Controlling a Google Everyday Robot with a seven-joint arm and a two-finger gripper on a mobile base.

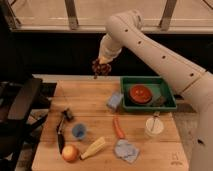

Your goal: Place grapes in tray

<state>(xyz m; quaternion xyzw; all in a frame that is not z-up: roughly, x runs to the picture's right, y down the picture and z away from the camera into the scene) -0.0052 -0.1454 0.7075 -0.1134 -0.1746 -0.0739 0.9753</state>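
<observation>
Gripper (pixel 102 63) is up in the air, left of the tray (pixel 148 79) as seen and higher in the view than the tray's far rim. The white arm comes in from the right, passing above the tray. Jaws are pinching the grapes (pixel 101 69). The dark red-purple bunch hangs right under them, off the surface (pixel 87 100), and looks to be outside the tray's left wall, not over it.

Tray sits on the wooden surface towards its far-right part. Inside the tray: a red bowl (pixel 140 93) approx. in the middle, w/ a small dark obj. (pixel 159 101) near the tray's front-right corner; can't tell what it is.

Other things, all placed vs. the tray:
- blue block (pixel 115 101): just beside the tray's left wall, at the front-left corner; can't tell if touching.
- carrot (pixel 118 128): in front of the tray's front-left corner, near.
- white cup (pixel 154 127): in front of the tray's front wall, near, w/ sth. thin sticking out.
- grey-blue cloth (pixel 126 150): further to the front, past the carrot.
- small blue cup (pixel 78 131): front-left, well apart.
- pale yellow long obj. (pixel 94 148): front-left, well apart, lying tilted.
- orange-yellow round fruit (pixel 70 153): furthest front-left, just beside the yellow obj.
- black long tool (pixel 61 131): far left, well apart.
</observation>
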